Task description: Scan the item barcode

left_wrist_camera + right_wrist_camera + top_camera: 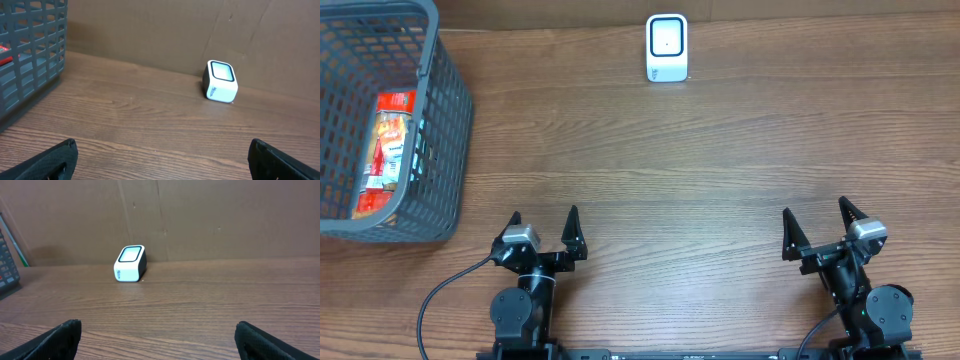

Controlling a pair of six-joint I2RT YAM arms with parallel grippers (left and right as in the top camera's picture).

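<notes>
Resting wide open, empty: left tool (543, 218), right tool (814, 210) | red packet (392, 140) in basket (450, 130), print unreadable

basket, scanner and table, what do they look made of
Basket: likely moulded plastic, matte grey, given its uniform open lattice walls. Scanner: probably hard plastic, smooth white shell with a glossy, possibly glass, window. Table: wood or wood-look laminate, visible grain.

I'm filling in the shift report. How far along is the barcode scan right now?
Nothing looks done yet. The red packet lies in the grey basket, apart from the white scanner. Nothing is in hand: left claw and right claw are open and empty. Left: lift the packet out and show its barcode to the scanner.
</notes>
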